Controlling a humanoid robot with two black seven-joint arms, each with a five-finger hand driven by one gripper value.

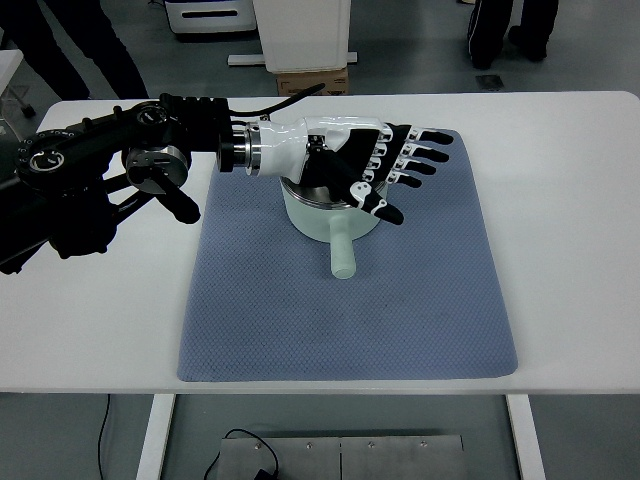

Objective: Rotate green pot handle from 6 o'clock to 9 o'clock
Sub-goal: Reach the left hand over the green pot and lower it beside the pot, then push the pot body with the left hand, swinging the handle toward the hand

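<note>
Reaching in from 9 o'clock, my left hand lies flat above the pot, fingers extended toward 3 o'clock, grasping nothing. One pale green pot sits on the mat's upper half, partly hidden beneath my palm, its handle pointing to 6 o'clock. One blue mat covers the white table. Two people's legs stand at 12 o'clock beyond the table.

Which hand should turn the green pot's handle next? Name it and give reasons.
Left. The left hand hovers open over the green pot, close to its handle, which points to 6 o'clock. No right arm is in view.
</note>
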